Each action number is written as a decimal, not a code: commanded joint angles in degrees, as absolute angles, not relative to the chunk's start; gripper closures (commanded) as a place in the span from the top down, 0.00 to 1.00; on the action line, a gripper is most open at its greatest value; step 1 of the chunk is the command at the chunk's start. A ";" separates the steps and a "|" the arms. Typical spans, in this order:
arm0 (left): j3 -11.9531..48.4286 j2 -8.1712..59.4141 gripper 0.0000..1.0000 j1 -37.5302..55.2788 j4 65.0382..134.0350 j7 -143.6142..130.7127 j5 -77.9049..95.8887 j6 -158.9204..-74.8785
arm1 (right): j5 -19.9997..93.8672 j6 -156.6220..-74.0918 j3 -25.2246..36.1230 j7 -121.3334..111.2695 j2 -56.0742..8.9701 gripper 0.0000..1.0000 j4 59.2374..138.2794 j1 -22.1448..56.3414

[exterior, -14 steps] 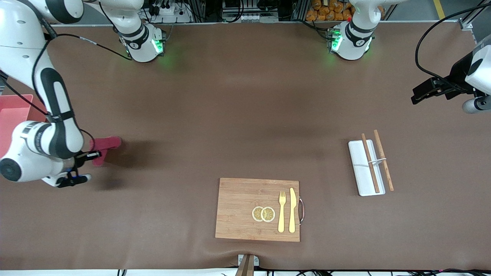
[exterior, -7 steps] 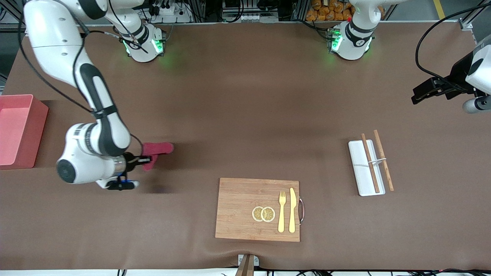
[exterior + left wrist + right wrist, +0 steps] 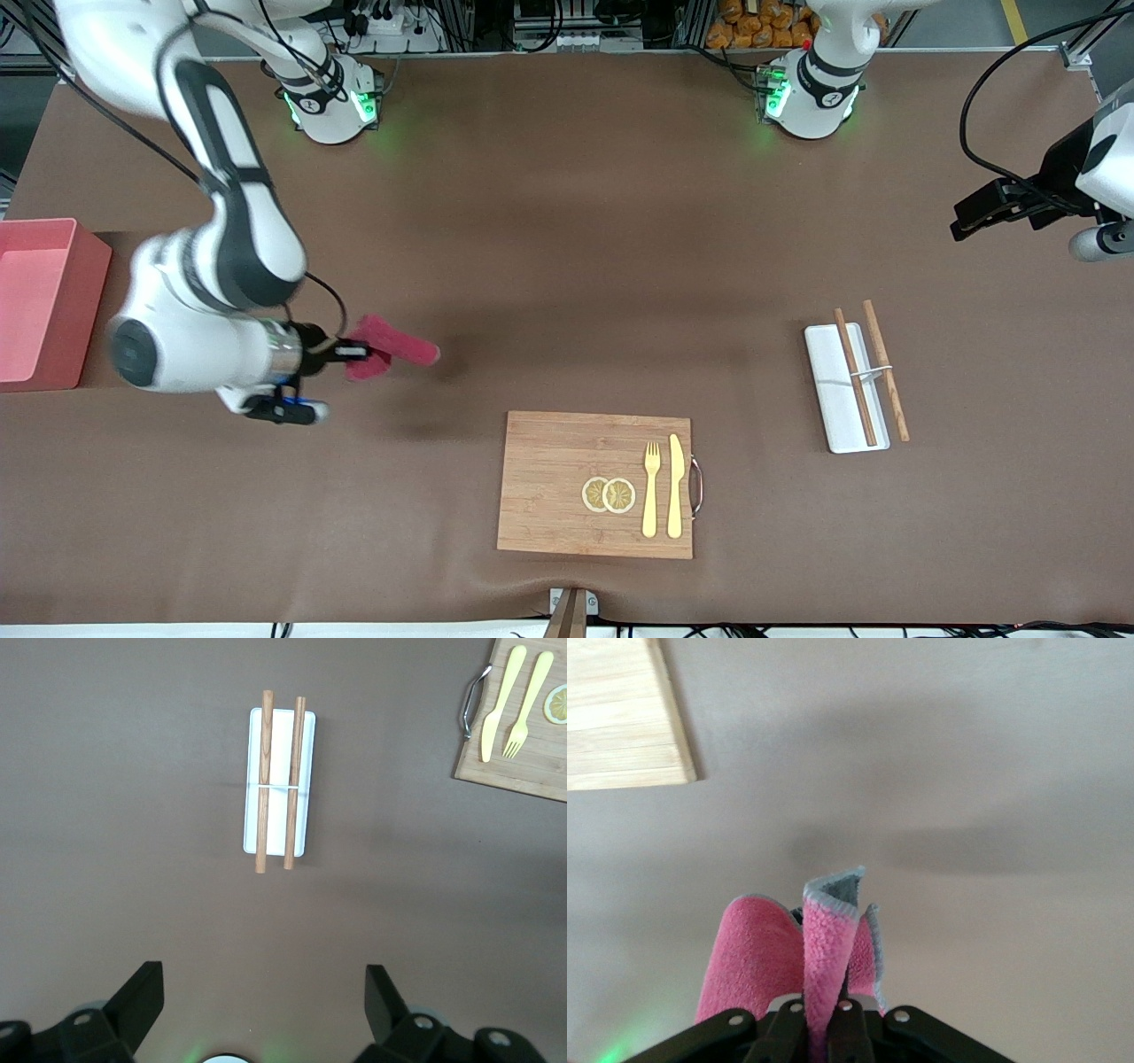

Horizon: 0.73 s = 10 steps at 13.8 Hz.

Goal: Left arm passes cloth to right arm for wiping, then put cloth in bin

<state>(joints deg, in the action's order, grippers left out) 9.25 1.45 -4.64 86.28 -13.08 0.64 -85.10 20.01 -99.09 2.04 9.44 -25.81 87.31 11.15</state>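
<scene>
My right gripper is shut on the magenta-red cloth and holds it over the brown table, between the pink bin and the cutting board. In the right wrist view the cloth sticks out folded from between the closed fingers. My left gripper waits raised at the left arm's end of the table. In the left wrist view it is open and empty, high over the table.
A wooden cutting board with lemon slices, a fork and a knife lies near the front edge. A flat white tray with two chopsticks lies toward the left arm's end. The bin is at the right arm's end.
My right arm has swung away from the bin toward the table's middle, carrying the cloth with it. The left arm has not moved.
</scene>
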 commanded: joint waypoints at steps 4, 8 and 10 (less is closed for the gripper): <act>9.14 -0.26 1.00 -5.01 87.63 -11.87 1.67 -84.99 | 8.80 -85.63 4.04 5.56 -14.95 0.00 88.77 4.59; 9.14 -0.26 1.00 -5.10 87.71 -11.87 1.67 -85.08 | 3.80 -81.04 4.13 -6.92 -15.12 0.00 87.19 -5.16; 9.14 -0.26 1.00 -5.10 87.63 -11.87 1.67 -85.08 | -1.29 -80.16 4.13 -12.02 -15.20 0.00 87.01 -8.95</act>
